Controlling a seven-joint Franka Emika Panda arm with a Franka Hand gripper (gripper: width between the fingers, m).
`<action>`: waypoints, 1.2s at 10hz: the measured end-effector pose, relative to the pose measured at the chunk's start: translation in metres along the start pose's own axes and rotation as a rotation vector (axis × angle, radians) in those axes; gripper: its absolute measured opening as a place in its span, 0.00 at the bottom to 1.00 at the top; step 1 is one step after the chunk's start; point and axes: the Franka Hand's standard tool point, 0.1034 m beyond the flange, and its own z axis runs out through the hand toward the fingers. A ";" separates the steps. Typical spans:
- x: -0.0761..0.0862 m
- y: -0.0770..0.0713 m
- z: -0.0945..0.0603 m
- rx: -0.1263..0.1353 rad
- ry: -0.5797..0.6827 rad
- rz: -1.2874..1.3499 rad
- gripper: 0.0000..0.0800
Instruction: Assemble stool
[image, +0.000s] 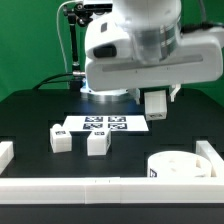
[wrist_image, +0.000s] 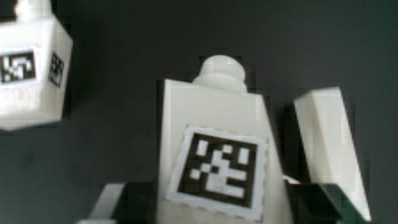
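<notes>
The gripper (image: 155, 97) was clamped narrow on the held leg (image: 156, 108), one dark finger (wrist_image: 111, 205) against each side of the block. In the wrist view, the held leg (wrist_image: 222, 150) ran lengthwise straight out from the gripper (wrist_image: 222, 207). Its rounded peg pointed away from the fingers, and its square tag faced the camera just beyond them.

In the exterior view the leg hung aslant below the hand, with its long axis tilted well off vertical. It was well above the black table (image: 40, 110), just off the marker board (image: 70, 125) at the exterior view's right end. Its lower end was clear of the table.

The round seat (image: 180, 165) lay nearer the camera, well apart from the held leg. The left leg (image: 60, 138) and the middle leg (image: 97, 143) lay on the table in front of the marker board. A tagged leg (wrist_image: 36, 70) also showed near the held one in the wrist view, but which of the two it was could not be told.
</notes>
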 end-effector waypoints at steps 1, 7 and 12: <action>0.007 -0.001 -0.002 0.000 0.089 0.000 0.41; 0.030 -0.014 -0.032 -0.001 0.492 -0.036 0.41; 0.044 -0.023 -0.034 -0.030 0.837 -0.104 0.41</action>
